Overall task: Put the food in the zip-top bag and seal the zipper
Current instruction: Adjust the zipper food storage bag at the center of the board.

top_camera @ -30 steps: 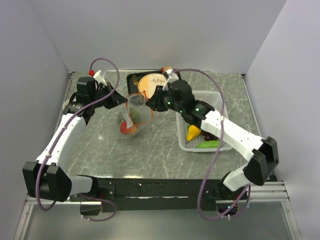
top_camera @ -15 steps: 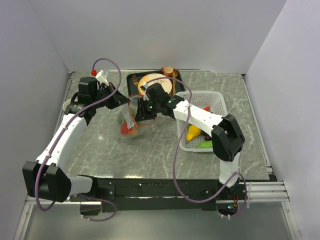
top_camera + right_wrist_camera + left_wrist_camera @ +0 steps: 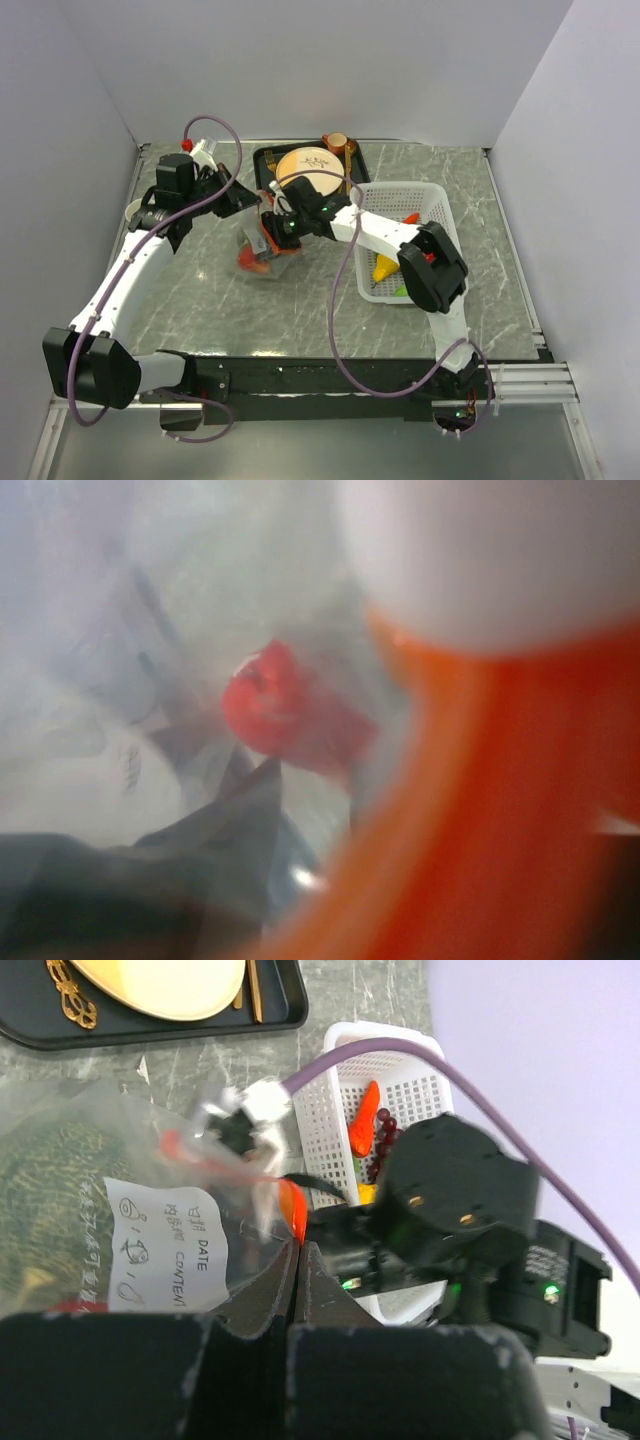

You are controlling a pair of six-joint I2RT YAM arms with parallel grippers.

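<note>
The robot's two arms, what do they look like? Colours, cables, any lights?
Both the left arm and the right arm have smooth white link shells joined by chunky black joint housings, with black wrists and jaws. A thin purple cable loops loosely along each one. Small green lights glow on the right arm's black wrist housings.

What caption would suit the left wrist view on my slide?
Left pincer pinches the clear bag's orange strip, right arm at its mouth; carrot and grapes sit in the white basket.
</note>
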